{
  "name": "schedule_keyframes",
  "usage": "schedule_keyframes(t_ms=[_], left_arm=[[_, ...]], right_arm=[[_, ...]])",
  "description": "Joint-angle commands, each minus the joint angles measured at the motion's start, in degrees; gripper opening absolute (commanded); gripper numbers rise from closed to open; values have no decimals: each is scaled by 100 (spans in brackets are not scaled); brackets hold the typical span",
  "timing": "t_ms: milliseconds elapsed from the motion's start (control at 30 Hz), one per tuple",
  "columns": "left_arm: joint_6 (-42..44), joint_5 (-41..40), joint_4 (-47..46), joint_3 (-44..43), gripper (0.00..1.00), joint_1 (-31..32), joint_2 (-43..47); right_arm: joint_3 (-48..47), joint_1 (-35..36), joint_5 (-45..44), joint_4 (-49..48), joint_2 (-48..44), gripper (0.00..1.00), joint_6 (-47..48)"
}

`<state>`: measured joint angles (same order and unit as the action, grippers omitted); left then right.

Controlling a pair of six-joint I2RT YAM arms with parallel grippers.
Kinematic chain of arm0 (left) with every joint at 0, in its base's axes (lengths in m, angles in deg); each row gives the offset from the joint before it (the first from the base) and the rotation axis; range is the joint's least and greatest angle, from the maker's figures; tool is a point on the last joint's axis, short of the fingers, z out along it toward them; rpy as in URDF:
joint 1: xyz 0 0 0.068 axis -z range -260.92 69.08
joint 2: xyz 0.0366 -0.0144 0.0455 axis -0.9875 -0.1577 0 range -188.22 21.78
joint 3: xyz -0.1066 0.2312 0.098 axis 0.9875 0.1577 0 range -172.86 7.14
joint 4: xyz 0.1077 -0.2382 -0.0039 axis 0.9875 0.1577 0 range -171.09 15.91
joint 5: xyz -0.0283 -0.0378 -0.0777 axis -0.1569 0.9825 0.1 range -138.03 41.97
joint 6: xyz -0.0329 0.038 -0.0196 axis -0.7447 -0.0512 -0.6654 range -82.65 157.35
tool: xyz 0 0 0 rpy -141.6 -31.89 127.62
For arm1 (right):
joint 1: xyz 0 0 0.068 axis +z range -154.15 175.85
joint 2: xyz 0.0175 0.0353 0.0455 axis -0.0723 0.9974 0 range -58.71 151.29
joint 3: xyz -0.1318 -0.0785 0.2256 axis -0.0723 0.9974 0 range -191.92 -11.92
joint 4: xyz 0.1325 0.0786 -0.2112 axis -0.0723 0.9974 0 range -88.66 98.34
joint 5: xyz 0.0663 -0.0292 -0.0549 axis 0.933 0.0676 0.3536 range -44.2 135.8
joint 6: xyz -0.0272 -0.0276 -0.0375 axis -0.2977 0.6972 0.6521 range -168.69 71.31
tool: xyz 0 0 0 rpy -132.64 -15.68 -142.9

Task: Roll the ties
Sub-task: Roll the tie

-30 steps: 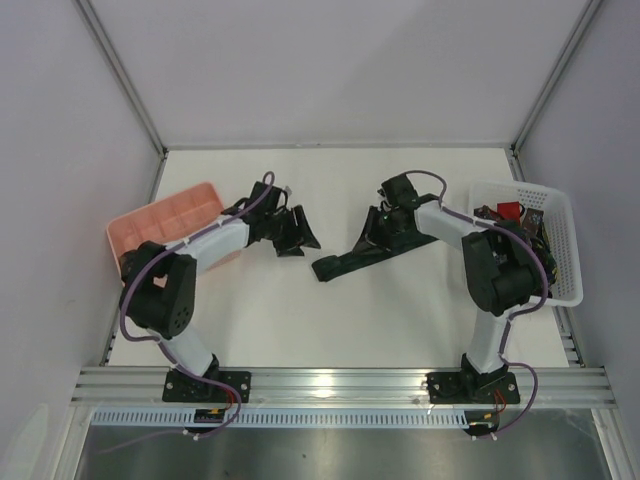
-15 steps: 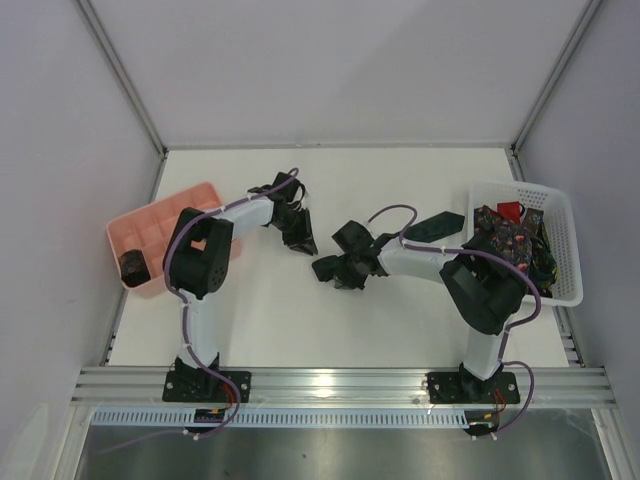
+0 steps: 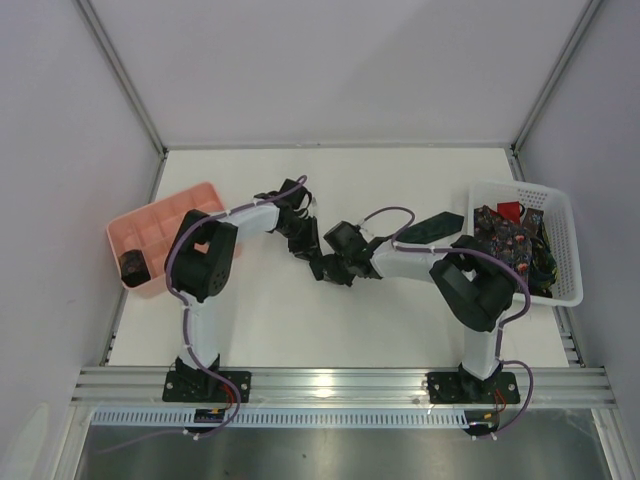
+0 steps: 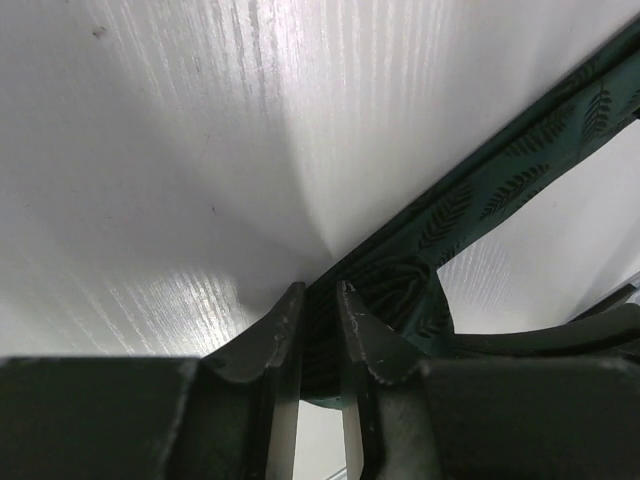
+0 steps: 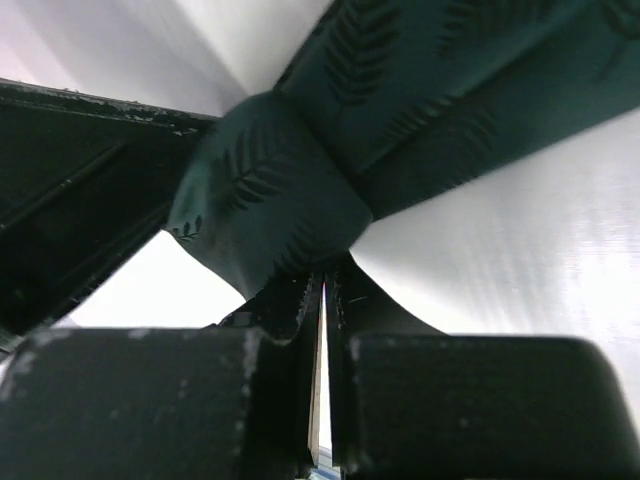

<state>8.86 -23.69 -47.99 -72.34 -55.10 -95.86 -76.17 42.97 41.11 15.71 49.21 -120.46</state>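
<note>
A dark green leaf-patterned tie (image 3: 436,226) lies across the middle of the table, its wide end toward the basket. My left gripper (image 3: 308,250) and right gripper (image 3: 328,268) meet at its narrow end. In the left wrist view my gripper (image 4: 318,295) is shut on the tie (image 4: 480,190), with fabric between the fingers. In the right wrist view my gripper (image 5: 325,285) is pinched on a folded bulge of the tie (image 5: 270,200). A small dark rolled coil (image 3: 132,266) sits in the pink tray (image 3: 165,215).
A white lattice basket (image 3: 565,250) at the right edge holds more ties, a dark floral one (image 3: 505,242) and a red one (image 3: 508,211). The pink tray lies at the left edge. Grey walls enclose the table.
My left gripper moved right and toward me to the tie's narrow end. My right gripper slid left along the tie from its middle. The two now sit close together.
</note>
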Motion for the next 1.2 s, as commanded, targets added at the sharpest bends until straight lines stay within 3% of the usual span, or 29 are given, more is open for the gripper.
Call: schedule_keyframes(t_ms=[0, 167, 333, 567, 667, 700, 733, 867, 967, 1000, 1167], left_arm=[[-130, 36, -189, 257, 24, 98, 321], [-104, -201, -77, 249, 32, 63, 391], [80, -517, 64, 100, 44, -349, 532], [397, -676, 530, -6, 61, -649, 1146], [353, -510, 461, 362, 67, -649, 1691], [292, -448, 425, 633, 69, -649, 1858], [265, -378, 382, 784, 71, -649, 2007], [98, -184, 162, 1452, 75, -658, 2867], [-60, -210, 144, 1778, 74, -658, 3185], [-121, -228, 144, 1865, 74, -666, 3326], [-385, -210, 205, 1998, 72, -684, 3441]], right_arm=[[79, 61, -199, -92, 291, 0, -302], [202, 9, -130, -286, 177, 0, -120], [334, -27, -190, 679, -586, 0, 548], [-96, -526, -516, 1885, -1397, 0, 2850], [-605, -1001, -147, 1833, -1091, 8, 3914], [-763, -1141, 54, 1824, -958, 19, 4255], [-1147, -1247, 221, 1815, -765, 19, 4424], [-2176, -1477, 416, 2139, 524, 18, 4908], [-2617, -1451, 583, 2368, 931, 6, 4997], [-2636, -1407, 522, 2421, 1037, 0, 4971], [-2330, -1178, 215, 2228, 986, 0, 4690]])
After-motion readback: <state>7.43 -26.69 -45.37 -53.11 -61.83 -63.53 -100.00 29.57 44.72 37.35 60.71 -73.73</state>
